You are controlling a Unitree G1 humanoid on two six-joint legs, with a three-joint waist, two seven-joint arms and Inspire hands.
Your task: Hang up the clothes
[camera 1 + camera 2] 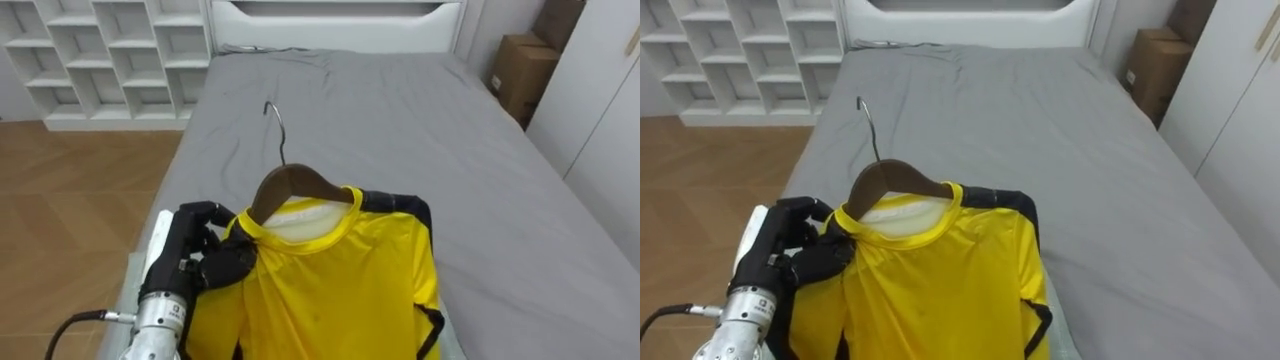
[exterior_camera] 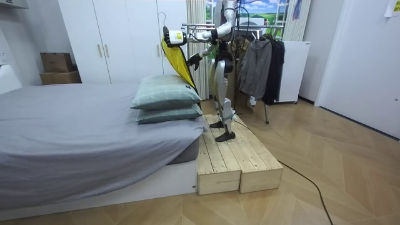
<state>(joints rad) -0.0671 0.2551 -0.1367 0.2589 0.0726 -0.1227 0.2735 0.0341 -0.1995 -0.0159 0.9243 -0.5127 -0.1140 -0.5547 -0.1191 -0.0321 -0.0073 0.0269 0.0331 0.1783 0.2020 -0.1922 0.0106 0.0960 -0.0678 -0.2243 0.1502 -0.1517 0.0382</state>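
yellow shirt [image 1: 340, 290] cut off at bottom edge, hanger [image 1: 290, 181] ends hidden inside, right hand [image 2: 195, 60] too small

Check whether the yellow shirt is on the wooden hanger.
Yes, the wooden hanger sits inside the collar of the yellow shirt, its hook sticking out above.

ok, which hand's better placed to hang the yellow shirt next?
Left. The left hand is curled on the yellow shirt at the hanger shoulder and holds it up; the right hand sits lower, beside the shirt.

shirt [image 1: 340, 290] on hanger [image 1: 290, 182], bed [image 1: 420, 120] behind it (shelves [image 1: 110, 50] left of bed).
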